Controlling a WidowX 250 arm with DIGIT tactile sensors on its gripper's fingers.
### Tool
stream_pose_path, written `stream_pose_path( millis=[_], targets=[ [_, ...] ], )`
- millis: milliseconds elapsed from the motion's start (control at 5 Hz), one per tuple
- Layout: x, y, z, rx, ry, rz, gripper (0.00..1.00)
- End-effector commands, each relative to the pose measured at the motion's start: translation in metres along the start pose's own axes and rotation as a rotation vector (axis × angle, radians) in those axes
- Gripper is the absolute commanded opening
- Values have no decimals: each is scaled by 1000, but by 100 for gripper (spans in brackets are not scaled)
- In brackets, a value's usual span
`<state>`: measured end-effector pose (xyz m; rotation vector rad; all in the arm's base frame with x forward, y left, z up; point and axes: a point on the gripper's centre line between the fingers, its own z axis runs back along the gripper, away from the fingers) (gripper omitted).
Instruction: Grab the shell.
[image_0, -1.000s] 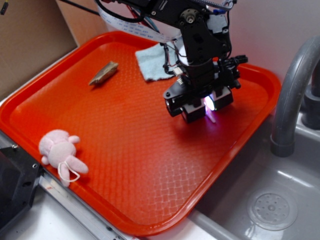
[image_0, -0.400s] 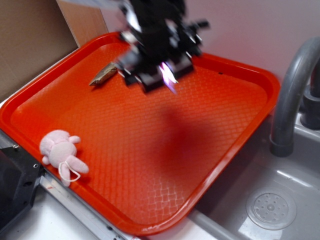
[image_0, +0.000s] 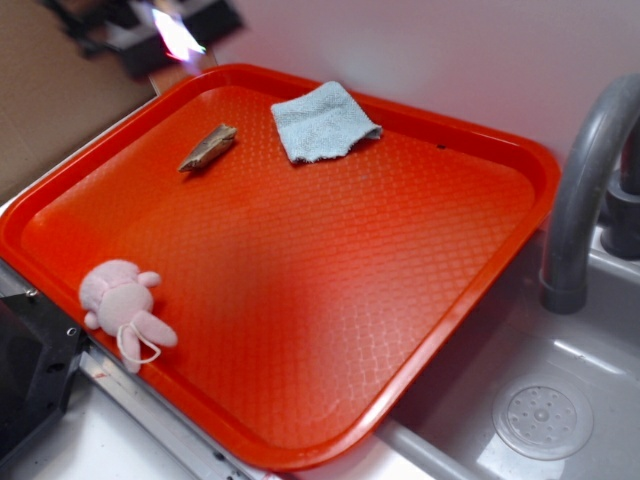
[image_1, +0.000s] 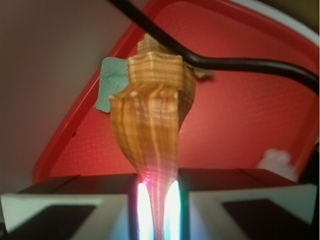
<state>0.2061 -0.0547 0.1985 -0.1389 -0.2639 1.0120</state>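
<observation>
The end effector (image_1: 159, 210) was clamped on the shell's (image_1: 150, 130) pointed tail, holding it high beyond the far-left corner of the red tray (image_0: 520, 170). The grab looked complete; next called only for a steady hold.

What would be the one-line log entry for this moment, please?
gripper: shut on shell | shell: tail pinched, off the tray | left on tray: cloth, plush bunny, brown wedge piece

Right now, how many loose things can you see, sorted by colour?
Tan: 2, the shell pinched in the hand and a flat wedge piece
Blue: 1, a cloth
Pink: 1, a plush bunny
Total: 4
</observation>
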Motion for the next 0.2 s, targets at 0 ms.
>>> stream_pose_path(
  millis=[0],
  targets=[
    [47,32,15,-30,40,117,0]
  ],
)
